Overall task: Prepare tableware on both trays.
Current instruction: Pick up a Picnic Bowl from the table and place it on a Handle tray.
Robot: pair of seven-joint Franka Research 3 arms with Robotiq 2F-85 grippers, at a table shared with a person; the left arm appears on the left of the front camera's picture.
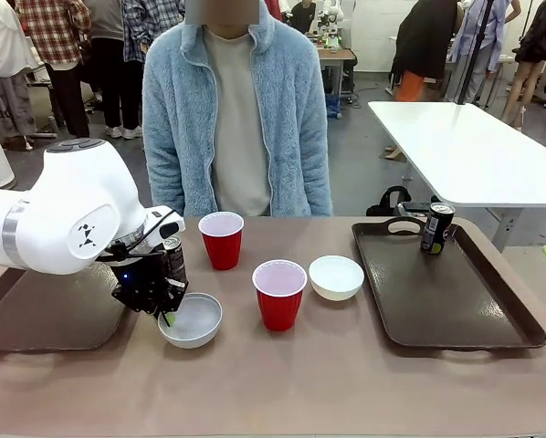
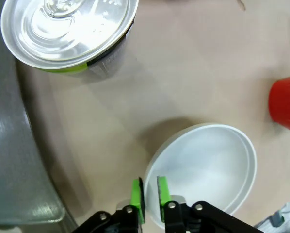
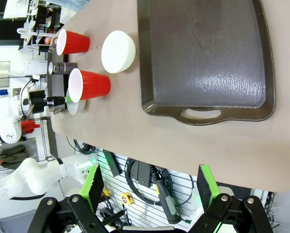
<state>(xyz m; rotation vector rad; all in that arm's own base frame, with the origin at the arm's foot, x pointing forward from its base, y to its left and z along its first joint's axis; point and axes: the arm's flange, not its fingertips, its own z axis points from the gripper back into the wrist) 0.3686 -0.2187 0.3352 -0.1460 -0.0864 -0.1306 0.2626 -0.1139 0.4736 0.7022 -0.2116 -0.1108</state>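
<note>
Green-padded left claw [image 2: 149, 187] pinches white bowl [image 2: 208, 165] by its rim; right claw [image 3: 150, 171] gapes empty.

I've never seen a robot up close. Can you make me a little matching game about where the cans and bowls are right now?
Things:
1. black-green can
2. Pepsi can
3. nearer white bowl
4. farther white bowl

Places:
a. standing on the right tray
b. rim pinched by the left gripper
c. standing next to the left tray
d. between a red cup and the right tray

Pairs: 1-c, 2-a, 3-b, 4-d
</note>
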